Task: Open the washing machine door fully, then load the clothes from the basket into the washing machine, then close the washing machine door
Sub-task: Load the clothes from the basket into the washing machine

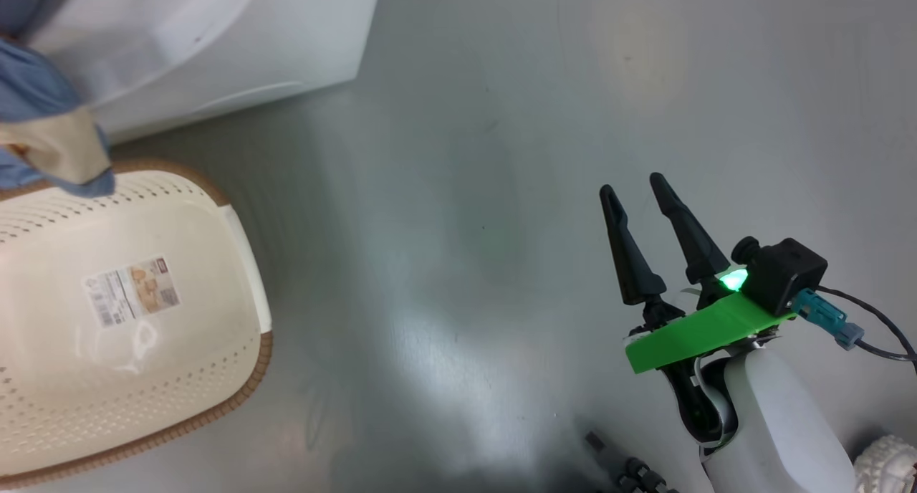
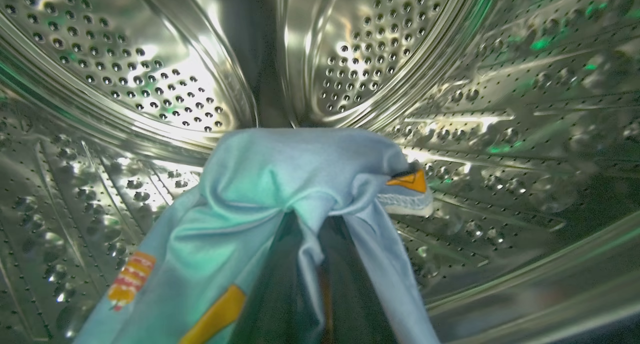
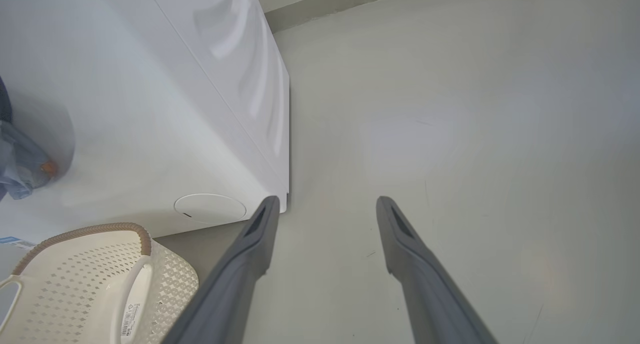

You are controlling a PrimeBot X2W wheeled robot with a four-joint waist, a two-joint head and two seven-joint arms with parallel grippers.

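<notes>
Clothes (image 2: 300, 169) bunched in clenched left gripper (image 2: 320, 211) inside drum (image 2: 150, 74); right gripper (image 1: 632, 183) spread wide above floor (image 1: 466, 192).

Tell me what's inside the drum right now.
A light blue garment with orange prints, draped over the left pincer inside the perforated steel drum. The cloth covers the pincer's fingers and the drum floor beneath.

A sticker (image 1: 132, 292) with a barcode on the upright basket (image 1: 200, 367) carries print too small to read; a blue label (image 3: 12, 241) on the washing machine (image 3: 125, 134) is equally illegible.
</notes>
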